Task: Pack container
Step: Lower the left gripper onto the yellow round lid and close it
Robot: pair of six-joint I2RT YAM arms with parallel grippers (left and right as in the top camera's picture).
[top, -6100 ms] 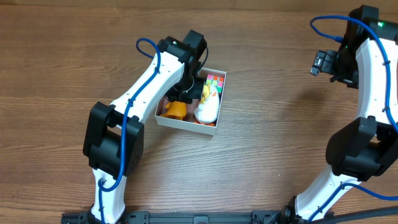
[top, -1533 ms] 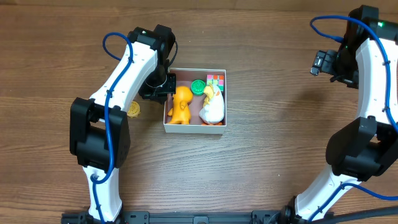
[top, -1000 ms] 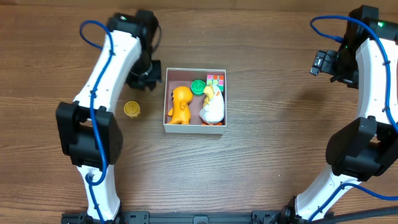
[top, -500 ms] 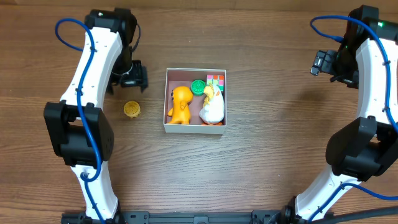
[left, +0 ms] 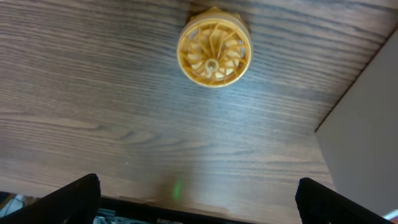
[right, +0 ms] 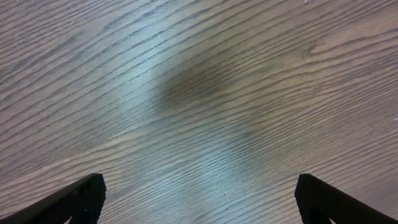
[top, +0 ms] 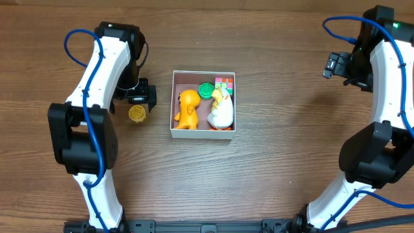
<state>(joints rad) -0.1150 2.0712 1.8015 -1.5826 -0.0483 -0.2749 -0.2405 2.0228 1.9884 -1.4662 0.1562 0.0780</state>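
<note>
container (top: 200, 133) sits in the middle of the counter (top: 272, 162) with toys (top: 187, 109) already inside. left tool (top: 134, 102) has swung off its wall and spread wide over the yellow wheel (left: 214, 55) just beside it, probably the next piece to pack. right tool (right: 198, 198) hangs spread, well apart.

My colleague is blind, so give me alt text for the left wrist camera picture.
A round yellow finned toy lies on the wooden table, apart from the white wall of the container at the right edge. The left claw is open and empty, its dark fingertips in the lower corners.
</note>
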